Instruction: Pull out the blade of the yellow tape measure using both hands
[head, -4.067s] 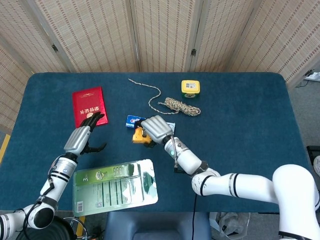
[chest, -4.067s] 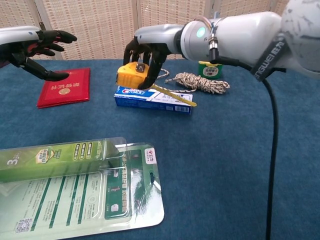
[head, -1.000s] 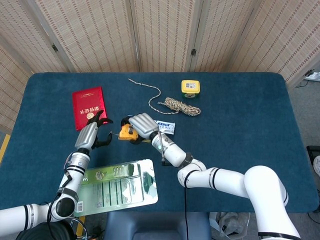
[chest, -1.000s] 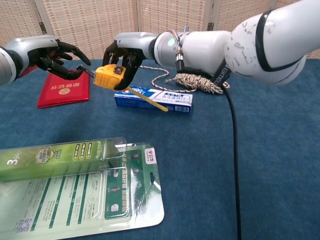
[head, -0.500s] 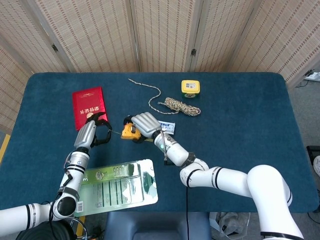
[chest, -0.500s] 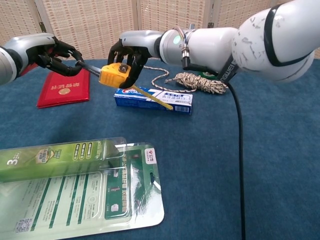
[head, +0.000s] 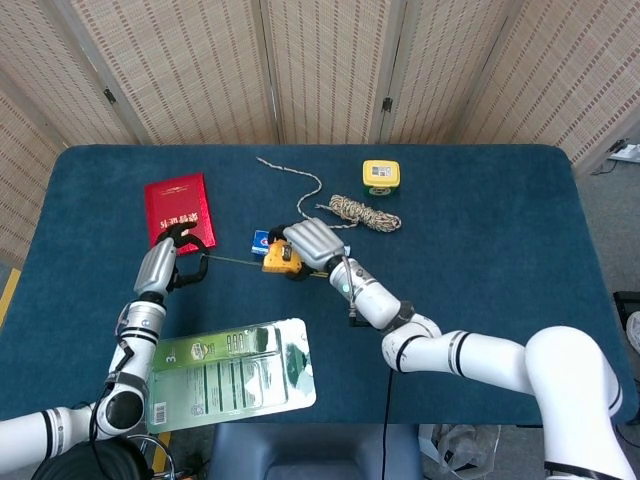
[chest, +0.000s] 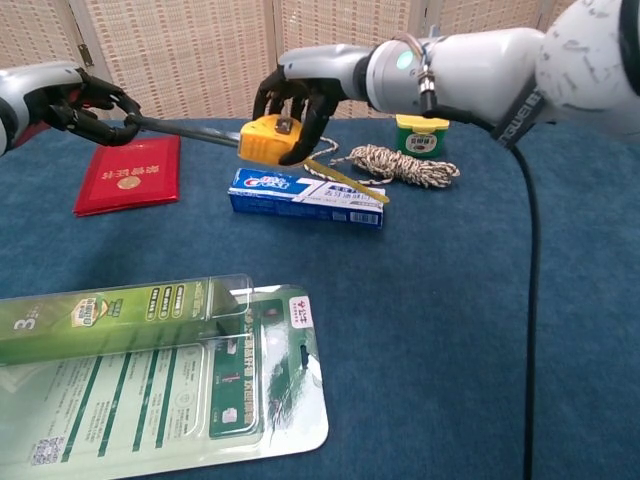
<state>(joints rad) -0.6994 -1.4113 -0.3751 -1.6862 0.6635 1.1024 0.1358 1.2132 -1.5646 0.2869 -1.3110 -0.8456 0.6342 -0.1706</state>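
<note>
My right hand (head: 313, 243) (chest: 300, 92) grips the yellow tape measure (head: 277, 260) (chest: 268, 139) above the table, just over the toothpaste box. A thin dark blade (head: 232, 262) (chest: 185, 129) runs out of its case to the left. My left hand (head: 165, 262) (chest: 75, 101) pinches the blade's end, near the red booklet. The blade is stretched taut between the two hands. A yellow strap (chest: 345, 181) hangs from the case over the box.
A blue toothpaste box (chest: 308, 197) lies under the tape measure. A red booklet (head: 178, 208) (chest: 128, 173) is at the left, a coiled rope (head: 362, 213) (chest: 403, 163) and a small yellow-green box (head: 381, 176) at the back. A clear blister pack (head: 228, 372) (chest: 160, 368) lies at the front left.
The hands have drawn apart: the right hand carried the case to the right, the left hand moved left, and the blade between them has grown longer.
</note>
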